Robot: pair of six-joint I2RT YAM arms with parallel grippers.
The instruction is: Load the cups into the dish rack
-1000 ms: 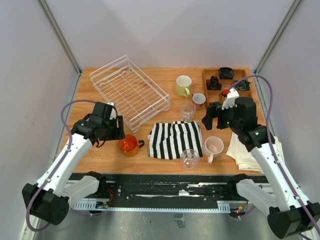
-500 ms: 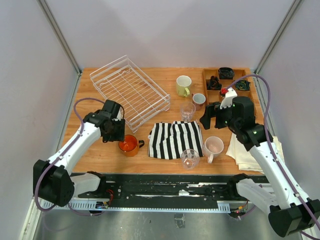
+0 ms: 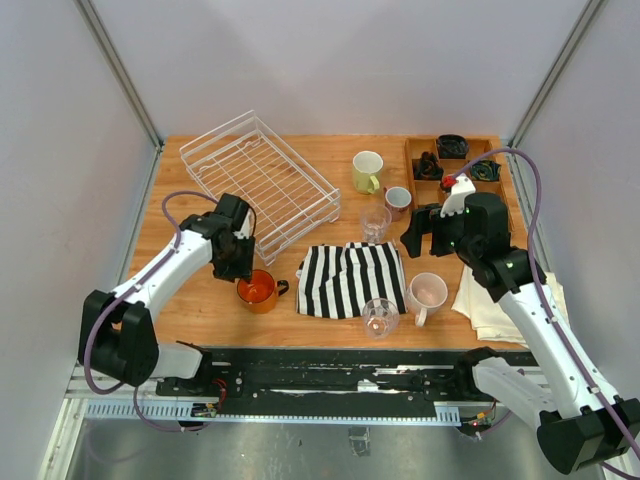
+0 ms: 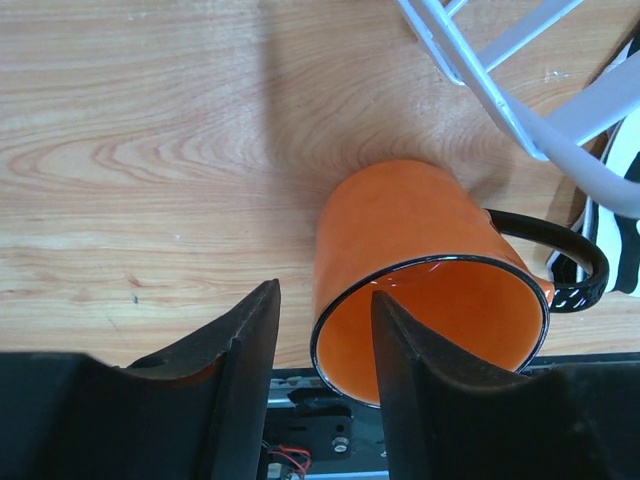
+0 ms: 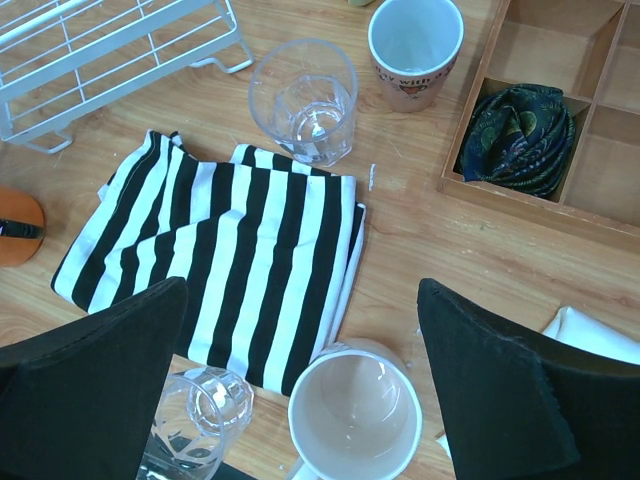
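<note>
Left gripper [image 4: 322, 292] is the one in range. Its jaws are spread and straddle the rim of the upright orange ceramic mug [image 4: 420, 250], opposite the handle, on the tabletop just beside the white wire dish rack [image 3: 262, 180]. Right gripper [image 5: 300, 300] is well apart, jaws wide.

Bright, even light from above casts soft shadows; all views look sharp.

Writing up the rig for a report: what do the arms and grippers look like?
The left arm and right arm have white shells with black joints; a purple cable loops along each. The left gripper and right gripper are black, with two wedge-shaped fingers. The right wrist bears a red-dotted white part.
</note>
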